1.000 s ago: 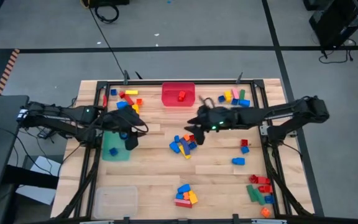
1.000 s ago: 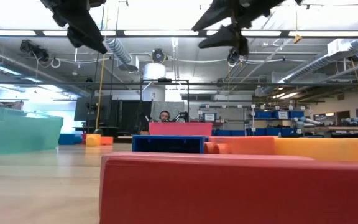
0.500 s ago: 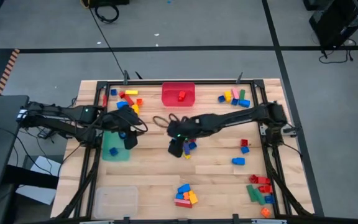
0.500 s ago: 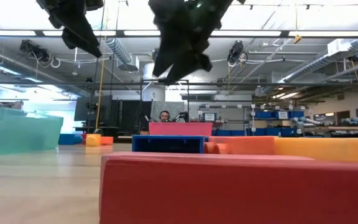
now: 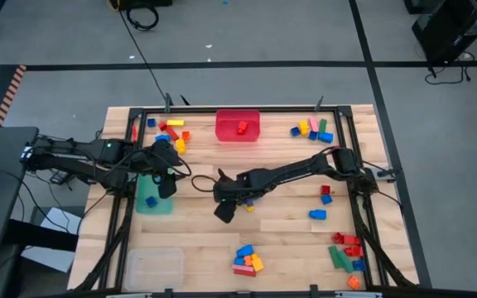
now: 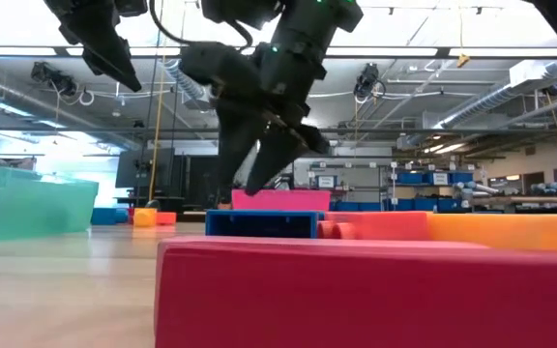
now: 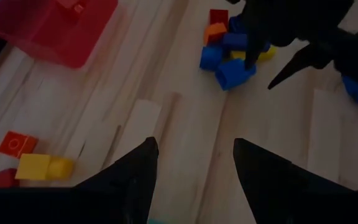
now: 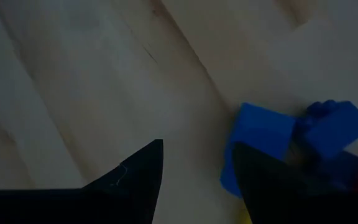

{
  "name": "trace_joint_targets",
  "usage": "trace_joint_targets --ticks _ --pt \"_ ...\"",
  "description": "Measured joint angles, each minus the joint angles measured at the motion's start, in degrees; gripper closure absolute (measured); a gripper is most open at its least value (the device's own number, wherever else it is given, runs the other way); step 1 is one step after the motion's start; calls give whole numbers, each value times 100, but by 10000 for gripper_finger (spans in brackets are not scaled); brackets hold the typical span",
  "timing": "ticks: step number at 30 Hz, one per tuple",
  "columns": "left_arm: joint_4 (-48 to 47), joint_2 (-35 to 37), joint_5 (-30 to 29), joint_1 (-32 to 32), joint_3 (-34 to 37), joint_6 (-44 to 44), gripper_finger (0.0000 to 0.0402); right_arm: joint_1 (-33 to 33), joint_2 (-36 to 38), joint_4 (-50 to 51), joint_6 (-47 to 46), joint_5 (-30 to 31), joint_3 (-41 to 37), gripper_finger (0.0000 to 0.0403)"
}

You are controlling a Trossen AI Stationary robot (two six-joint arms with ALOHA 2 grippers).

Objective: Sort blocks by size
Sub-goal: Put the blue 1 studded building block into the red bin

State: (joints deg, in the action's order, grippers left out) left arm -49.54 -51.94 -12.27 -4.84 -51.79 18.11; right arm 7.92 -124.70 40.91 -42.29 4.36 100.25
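The right hand [image 5: 224, 209], fingers apart and empty, hangs beside jumbled blocks [image 5: 247, 195] pointing every way; the left hand [image 5: 166, 185] is apart too.

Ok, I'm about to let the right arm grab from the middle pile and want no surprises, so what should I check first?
1. Right gripper open: ok, fingers apart with nothing between them.
2. Right gripper at the middle pile: ok, it is low beside a blue block.
3. Block lined up between the fingers: not ok, the blue block sits off to one finger's side.
4. Left gripper out of the way: ok, open, by the green bin.
5. Red bin reachable: ok, one red block inside.
6. Which size this block counts as: cannot tell.
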Motion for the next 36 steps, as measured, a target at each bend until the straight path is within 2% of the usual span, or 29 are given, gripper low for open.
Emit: trace_joint_targets --ticks 4,9,15,20,25,31,36 --pt "-27 0 1 0 0 -4 183 -2 149 57 -16 114 172 199" --pt "-30 0 62 -2 0 53 183 -1 779 359 -57 367 236 202" --pt "-8 -8 83 -4 0 349 183 441 1377 1139 100 676 238 204" --pt "-7 -17 80 -73 0 329 183 923 1503 1673 804 825 237 203" --pt "101 -142 78 -431 0 410 183 1431 1423 2016 1612 938 207 205" --pt "542 -638 -34 -1063 -1 817 183 1936 1414 1273 2138 932 -307 199" --pt "768 -1147 -120 -1483 -4 937 183 2178 1412 19 2445 909 -929 190"
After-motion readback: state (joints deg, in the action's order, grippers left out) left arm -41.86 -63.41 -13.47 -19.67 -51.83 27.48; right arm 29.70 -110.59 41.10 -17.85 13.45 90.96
